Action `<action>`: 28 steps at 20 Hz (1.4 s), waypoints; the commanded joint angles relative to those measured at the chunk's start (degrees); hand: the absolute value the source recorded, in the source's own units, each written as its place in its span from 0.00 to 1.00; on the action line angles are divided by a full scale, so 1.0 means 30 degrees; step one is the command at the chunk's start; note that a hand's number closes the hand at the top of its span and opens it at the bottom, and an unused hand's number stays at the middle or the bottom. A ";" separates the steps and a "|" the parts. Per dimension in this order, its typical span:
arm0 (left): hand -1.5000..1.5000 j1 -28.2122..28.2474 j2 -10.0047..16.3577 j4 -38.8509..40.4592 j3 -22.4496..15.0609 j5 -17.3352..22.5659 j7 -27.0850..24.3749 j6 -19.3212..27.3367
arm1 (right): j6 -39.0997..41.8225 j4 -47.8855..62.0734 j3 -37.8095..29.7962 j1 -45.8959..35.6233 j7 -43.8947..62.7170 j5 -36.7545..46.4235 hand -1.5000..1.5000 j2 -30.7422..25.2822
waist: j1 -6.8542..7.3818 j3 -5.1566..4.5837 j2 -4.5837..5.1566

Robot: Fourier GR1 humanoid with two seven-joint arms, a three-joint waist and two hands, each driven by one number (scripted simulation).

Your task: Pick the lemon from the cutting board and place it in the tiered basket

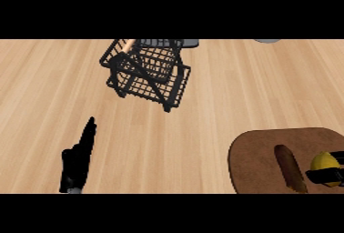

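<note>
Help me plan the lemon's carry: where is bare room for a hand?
Bare counter runs between the cutting board and the tiered basket, and left to the resting left hand. Crowded: the board's right edge, where the right hand curls round the lemon.

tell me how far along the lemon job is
Done: the right hand is at the lemon, fingers curled round it. In hand: the grasp, with the lemon over the right end of the cutting board; whether it is lifted cannot be told. Left: carrying it across to the wire basket at the far side and letting go. The left hand rests open at lower left.
</note>
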 commanded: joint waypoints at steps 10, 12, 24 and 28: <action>0.50 -0.0711 -0.0298 -0.0026 -0.0650 -0.0736 0.0610 -0.0697 | 0.3217 -0.1329 0.9572 -0.3905 -0.4752 0.4711 1.00 0.1245 | 0.2361 0.0016 0.0419; 0.50 -0.1010 -0.0407 0.0139 -0.0583 -0.0585 0.1150 -0.0748 | 0.2977 -0.1253 1.1725 -0.5052 -0.3972 0.6178 1.00 0.2913 | 0.1626 0.0042 0.0292; 0.50 0.0400 -0.0264 0.0180 0.0619 -0.0486 0.0621 -0.0305 | 0.2107 -0.9350 1.1269 -0.7812 0.0795 0.8154 1.00 0.8141 | -0.0261 0.0060 -0.0068; 0.50 0.0838 0.0133 -0.0474 0.0704 -0.0461 0.0896 -0.0683 | 0.4524 -1.1570 1.0777 -1.0666 0.1704 0.9841 1.00 0.8043 | -0.0120 0.0055 -0.0043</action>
